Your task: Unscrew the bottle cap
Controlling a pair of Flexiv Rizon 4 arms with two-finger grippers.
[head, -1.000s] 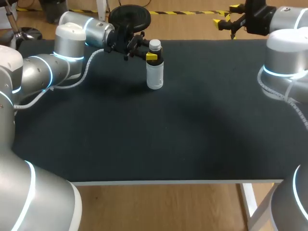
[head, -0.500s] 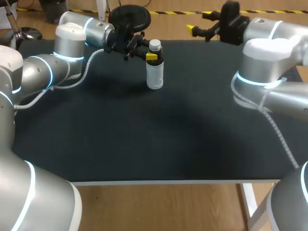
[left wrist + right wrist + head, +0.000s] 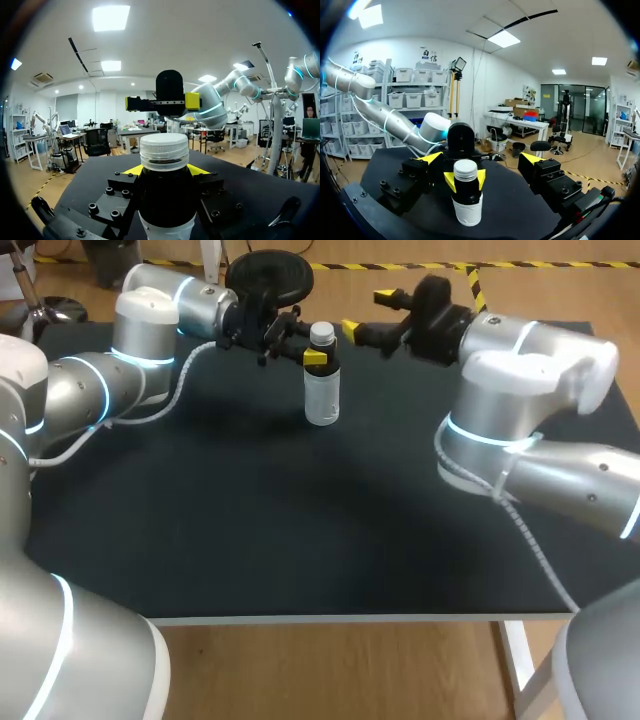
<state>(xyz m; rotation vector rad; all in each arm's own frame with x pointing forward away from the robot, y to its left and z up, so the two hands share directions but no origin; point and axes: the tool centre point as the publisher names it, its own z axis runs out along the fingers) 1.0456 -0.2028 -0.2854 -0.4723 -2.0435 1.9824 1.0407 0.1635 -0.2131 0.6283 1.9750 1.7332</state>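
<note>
A small dark bottle [image 3: 322, 400] with a white lower body and a white cap [image 3: 321, 335] stands upright near the table's far edge. My left gripper [image 3: 316, 358] is shut on its neck just under the cap, reaching in level from the left. In the left wrist view the bottle [image 3: 166, 200] fills the gap between the fingers, with the cap [image 3: 164, 151] above them. My right gripper [image 3: 367, 313] hangs open just right of the cap and slightly behind it, apart from it. The right wrist view has the bottle [image 3: 466, 197] ahead of its open gripper [image 3: 481, 158].
The black table top [image 3: 300, 520] stretches wide in front of the bottle. A round black stool seat [image 3: 268, 273] sits just beyond the far edge behind my left gripper. The table's front edge [image 3: 330, 618] is light-coloured.
My right arm has swung in from the far right, bringing its open gripper close to the cap. The left gripper and the bottle have stayed put.
</note>
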